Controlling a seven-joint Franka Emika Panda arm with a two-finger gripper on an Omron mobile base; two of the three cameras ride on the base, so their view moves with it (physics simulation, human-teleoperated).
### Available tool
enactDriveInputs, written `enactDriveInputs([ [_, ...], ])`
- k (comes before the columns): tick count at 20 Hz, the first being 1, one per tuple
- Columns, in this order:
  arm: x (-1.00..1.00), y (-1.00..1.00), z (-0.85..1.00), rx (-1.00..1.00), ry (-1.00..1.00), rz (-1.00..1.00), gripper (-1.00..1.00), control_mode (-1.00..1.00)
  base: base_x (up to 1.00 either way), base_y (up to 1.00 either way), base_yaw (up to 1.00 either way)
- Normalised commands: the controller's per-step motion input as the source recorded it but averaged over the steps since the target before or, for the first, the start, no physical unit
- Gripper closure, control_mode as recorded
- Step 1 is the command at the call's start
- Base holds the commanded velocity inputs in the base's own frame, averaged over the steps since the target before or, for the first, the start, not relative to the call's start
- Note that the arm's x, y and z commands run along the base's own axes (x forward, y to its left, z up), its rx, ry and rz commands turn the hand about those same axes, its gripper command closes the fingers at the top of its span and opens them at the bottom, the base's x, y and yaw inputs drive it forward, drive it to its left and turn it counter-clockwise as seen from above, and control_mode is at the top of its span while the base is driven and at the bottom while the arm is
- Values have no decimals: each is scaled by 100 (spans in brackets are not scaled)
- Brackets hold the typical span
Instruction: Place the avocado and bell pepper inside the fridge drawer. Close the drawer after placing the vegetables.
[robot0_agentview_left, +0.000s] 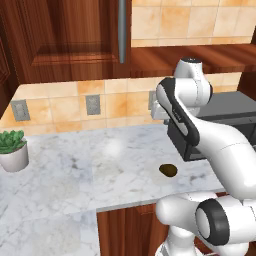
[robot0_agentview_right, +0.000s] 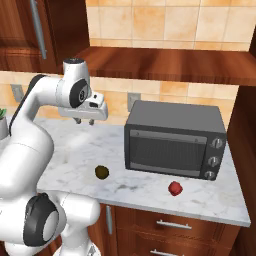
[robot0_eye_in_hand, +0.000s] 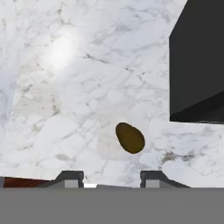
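tool (robot0_agentview_right: 86, 121) empty above avocado (robot0_agentview_right: 102, 172), toaster oven (robot0_agentview_right: 175, 140) beside

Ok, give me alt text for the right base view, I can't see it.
A white robot arm holds its claw above a marble counter, over a small dark avocado. To the right stand a grey toaster oven and, before it, a red bell pepper.

Avocado (robot0_agentview_left: 168, 170) dark olive-brown, plain, no markings. Counter (robot0_agentview_left: 75, 175) white marble, grey veining, faint tan blotches. Toaster oven (robot0_agentview_right: 172, 140) dark grey body, black door, silver-grey knobs. Bell pepper (robot0_agentview_right: 175, 188) red. Backsplash tiles (robot0_agentview_right: 150, 22) pale orange-tan, mottled. Cabinets (robot0_agentview_left: 65, 35) reddish-brown wood grain. Potted plant (robot0_agentview_left: 12, 150): green leaves, pale grey pot. Wall outlets (robot0_agentview_left: 93, 105) grey
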Motion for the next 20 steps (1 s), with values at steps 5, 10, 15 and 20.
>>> enactDriveInputs([
  [5,-27,0,-8,0,0,0,-100,-100,0,0,0],
  [10,-11,-50,-78,-1,9,0,-100,-100,0,0,0],
  [15,0,-30,-100,-12,26,5,-100,-100,0,0,0],
  [20,0,9,-87,-11,8,24,-100,-100,0,0,0],
])
